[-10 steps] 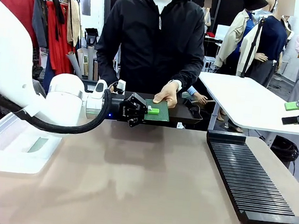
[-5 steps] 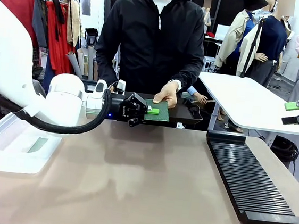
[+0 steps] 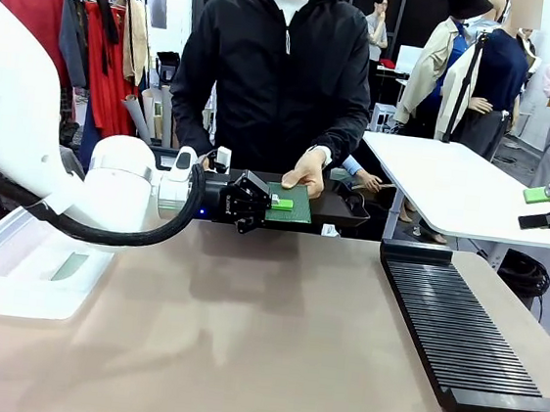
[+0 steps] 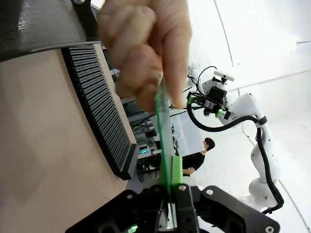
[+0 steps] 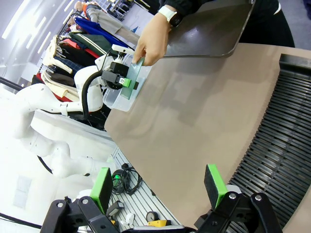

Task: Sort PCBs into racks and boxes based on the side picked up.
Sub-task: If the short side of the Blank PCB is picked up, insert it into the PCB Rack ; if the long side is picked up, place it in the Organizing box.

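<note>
The left gripper's [image 3: 277,203] fingers are pinched together on the near edge of a green circuit board [image 3: 291,203], one green pad [image 3: 282,204] flat on top of it. The person's hand [image 3: 307,172] has the far edge of that same board, so right now both of them are holding it, above the far side of the table [image 3: 262,333] and just in front of a shallow black tray [image 3: 348,210] sitting at the person's side.

From the left wrist camera you see the board [image 4: 164,131] edge-on, a thin green line running from the clamped fingers [image 4: 177,167] up into the person's hand [image 4: 143,48]. Fingertips wrapped over the top end, gripper on the bottom end.

The right gripper [image 5: 160,187] is way off to the side with its fingers spread wide apart, nothing between them. It hangs above the table's right end, and its own camera looks down across the tabletop at the handover: board [image 5: 133,73], hand [image 5: 153,43] and the left gripper [image 5: 127,83] all bunched together over there.

The long black slotted rack [image 3: 463,334] lies along the right side of the table, slots all bare as far as I can see. The clear plastic tub [image 3: 27,269] is on the left end, under the left arm, with something flat and greenish [image 3: 70,266] lying in the bottom. Can't quite tell what that is through the plastic.
</note>
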Tool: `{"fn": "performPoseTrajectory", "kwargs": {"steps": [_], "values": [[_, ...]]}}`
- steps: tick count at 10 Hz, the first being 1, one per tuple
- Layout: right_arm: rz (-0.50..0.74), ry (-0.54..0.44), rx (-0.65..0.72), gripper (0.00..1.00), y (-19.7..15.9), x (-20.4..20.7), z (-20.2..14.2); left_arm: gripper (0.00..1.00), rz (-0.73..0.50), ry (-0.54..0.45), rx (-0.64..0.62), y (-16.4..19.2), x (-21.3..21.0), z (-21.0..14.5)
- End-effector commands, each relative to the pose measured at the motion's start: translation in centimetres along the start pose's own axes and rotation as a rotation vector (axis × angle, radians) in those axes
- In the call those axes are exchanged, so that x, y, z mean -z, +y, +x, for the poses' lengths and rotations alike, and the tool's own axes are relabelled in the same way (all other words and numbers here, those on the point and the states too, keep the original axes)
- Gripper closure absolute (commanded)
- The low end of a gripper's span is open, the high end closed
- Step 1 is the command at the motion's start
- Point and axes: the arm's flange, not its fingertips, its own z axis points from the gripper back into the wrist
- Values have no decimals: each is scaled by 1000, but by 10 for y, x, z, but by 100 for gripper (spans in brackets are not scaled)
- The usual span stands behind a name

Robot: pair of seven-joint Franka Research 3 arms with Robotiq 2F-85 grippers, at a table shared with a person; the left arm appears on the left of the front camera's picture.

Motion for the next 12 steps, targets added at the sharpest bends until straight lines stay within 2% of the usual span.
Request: {"fn": "performPoseTrajectory", "kwargs": {"steps": [1,12], "values": [[-1,1,1,0,2,0,1,100,-2,-2,-1,0,0,0],[-1,1,1,0,2,0,1,100,-2,-2,-1,0,0,0]]}}
